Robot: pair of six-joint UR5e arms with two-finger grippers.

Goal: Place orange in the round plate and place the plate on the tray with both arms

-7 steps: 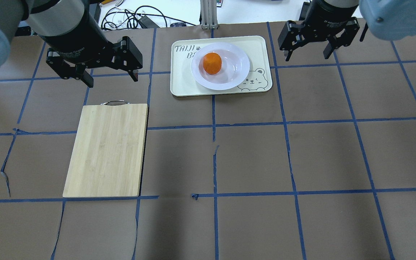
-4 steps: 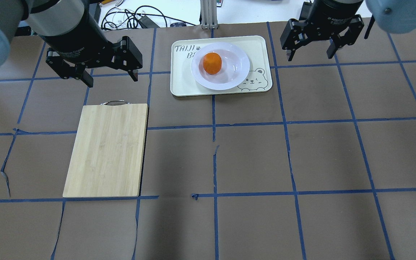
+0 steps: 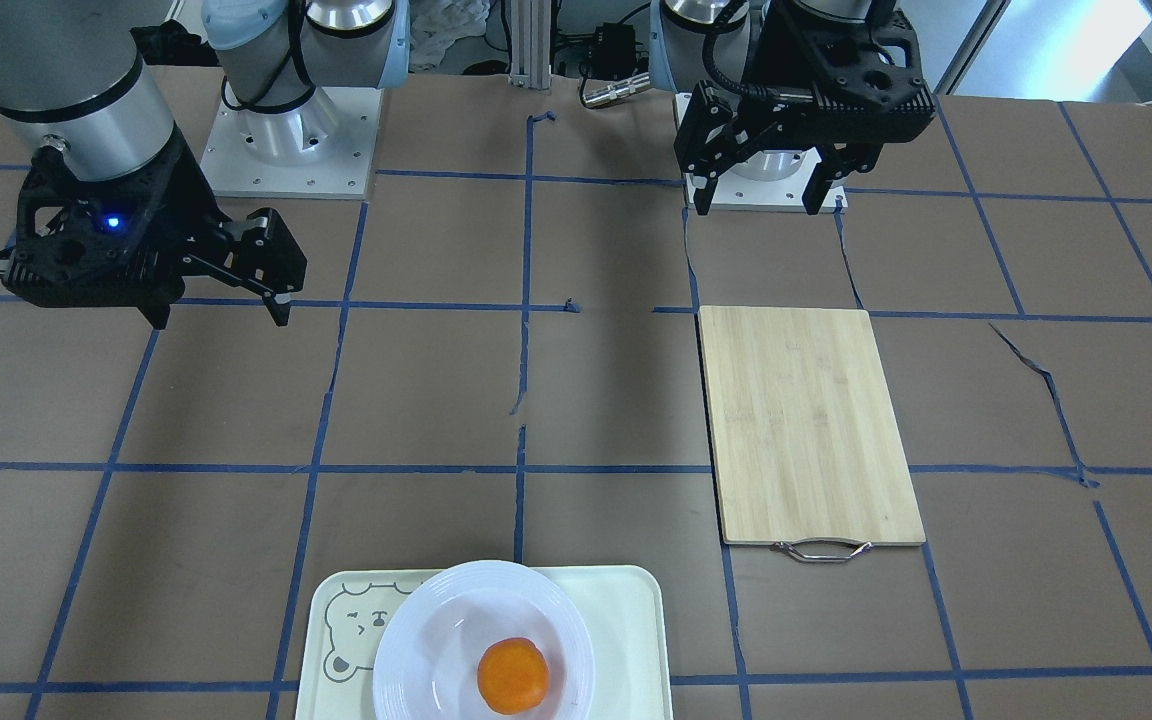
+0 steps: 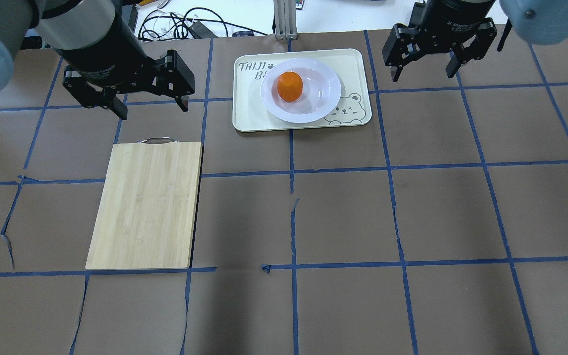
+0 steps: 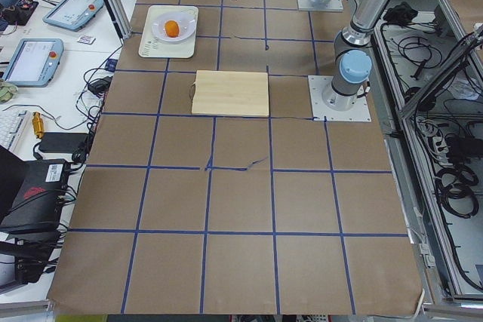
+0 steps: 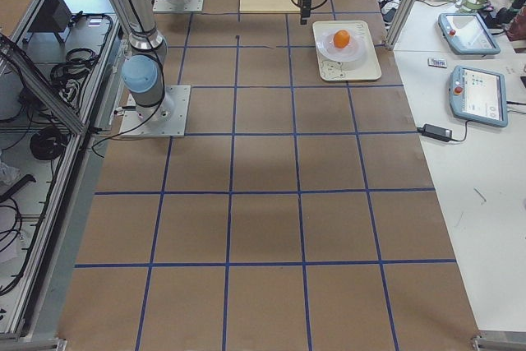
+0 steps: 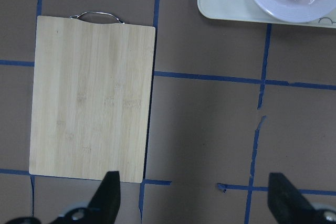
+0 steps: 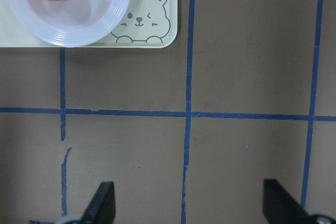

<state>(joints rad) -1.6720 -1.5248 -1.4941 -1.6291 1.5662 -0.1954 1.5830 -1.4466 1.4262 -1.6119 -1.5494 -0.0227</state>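
The orange lies in the white round plate, left of its middle. The plate rests on the cream tray at the far centre of the table, beside the tray's bear drawing. The front view shows the same stack: orange, plate, tray. My left gripper hangs open and empty to the left of the tray, above the table. My right gripper hangs open and empty to the tray's right. Neither touches plate or tray. Each wrist view shows spread fingers over bare table.
A bamboo cutting board with a metal handle lies on the left half, just nearer than my left gripper. Brown paper with blue tape lines covers the table. Cables and tablets lie beyond the far edge.
My right gripper has drifted slightly toward the far edge of the table and stayed open. The left gripper, orange, plate and tray have not moved.
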